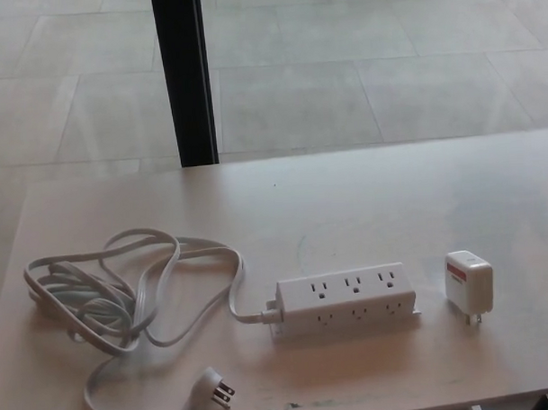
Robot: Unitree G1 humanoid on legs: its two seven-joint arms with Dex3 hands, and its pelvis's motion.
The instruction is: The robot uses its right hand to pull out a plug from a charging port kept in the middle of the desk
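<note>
No part of the robot is caught by the head view, so neither the left hand nor the right hand can be judged for grip or spread. A white power strip (347, 298) is laid flat on the pale desk (364, 202), roughly at the middle of its near half, with two rows of sockets turned upward; every socket that can be seen is unoccupied. Just to its right — close by but not touching — a small white plug (468, 285) with a red label is set down on the desk, tilted, its metal prongs pointed toward the near edge. Whether the prongs are resting on the surface is hard to make out.

From the strip's left end a white cord (124, 291) is led away into a loose tangle of loops on the left side of the desk; where the strands cross, their order cannot be sorted out. The cord is ended near the front edge by its own wall plug (215, 388), prongs pointed right.

The desk is cut off at the bottom and right of the picture. Beyond its far edge a tiled floor (368, 67) is seen, crossed by a dark upright post (184, 78) whose top is cropped away.
</note>
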